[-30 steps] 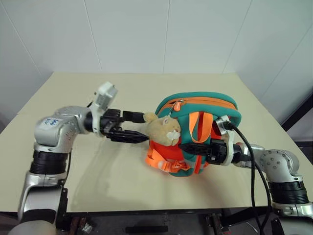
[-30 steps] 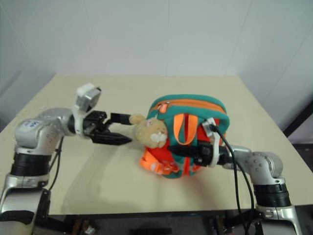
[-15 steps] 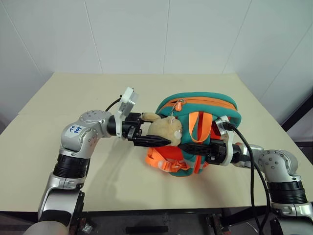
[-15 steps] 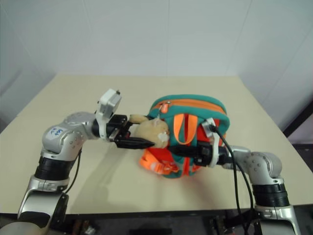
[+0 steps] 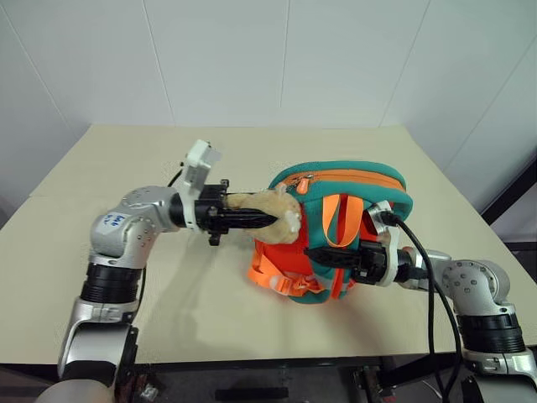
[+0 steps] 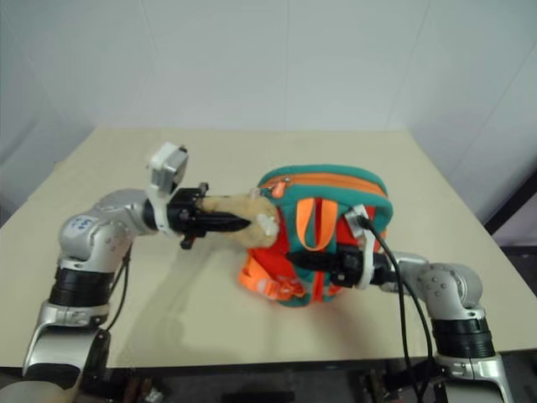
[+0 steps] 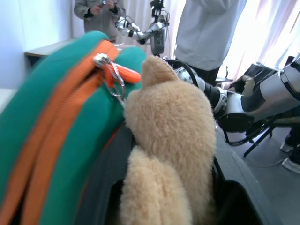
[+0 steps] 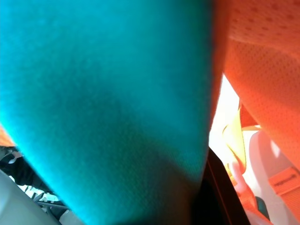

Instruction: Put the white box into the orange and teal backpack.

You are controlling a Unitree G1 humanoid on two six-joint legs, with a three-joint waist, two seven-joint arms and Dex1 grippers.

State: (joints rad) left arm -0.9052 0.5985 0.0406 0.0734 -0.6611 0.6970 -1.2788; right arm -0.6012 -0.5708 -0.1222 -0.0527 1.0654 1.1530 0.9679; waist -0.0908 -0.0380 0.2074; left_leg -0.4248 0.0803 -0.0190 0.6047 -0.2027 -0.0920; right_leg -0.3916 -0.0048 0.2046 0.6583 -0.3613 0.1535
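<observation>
The small rounded orange and teal backpack point(image 5: 340, 227) is standing upright near the middle of the pale beige surface point(image 5: 168, 294). Its teal top is facing up, with the orange zipper line closed along it, and its loose orange webbing straps point(image 5: 281, 277) are lying on the surface at its base.

The left gripper point(image 5: 252, 219) is reaching level toward the left side of the backpack. Its two black fingers point(image 5: 239, 218) are pressing together on the tan plush animal toy point(image 5: 273, 217), which is hanging from the backpack, so the toy is squeezed between them and pulled out sideways. In the left wrist view the plush toy point(image 7: 168, 140) is sitting between the dark fingers, just beside the orange zipper pull point(image 7: 119, 72) on the teal fabric.

The right gripper point(image 5: 323, 253) is reaching level from the other side, low on the front of the backpack. Its fingers are almost fully closed on the backpack's material, near the orange loop handle point(image 5: 340, 220). In the right wrist view teal fabric point(image 8: 108, 108) is lying very close to the camera, with orange mesh point(image 8: 262, 61) beside it.

In the left wrist view people point(image 7: 206, 28) are standing in the background.

I cannot see a flat white box.
</observation>
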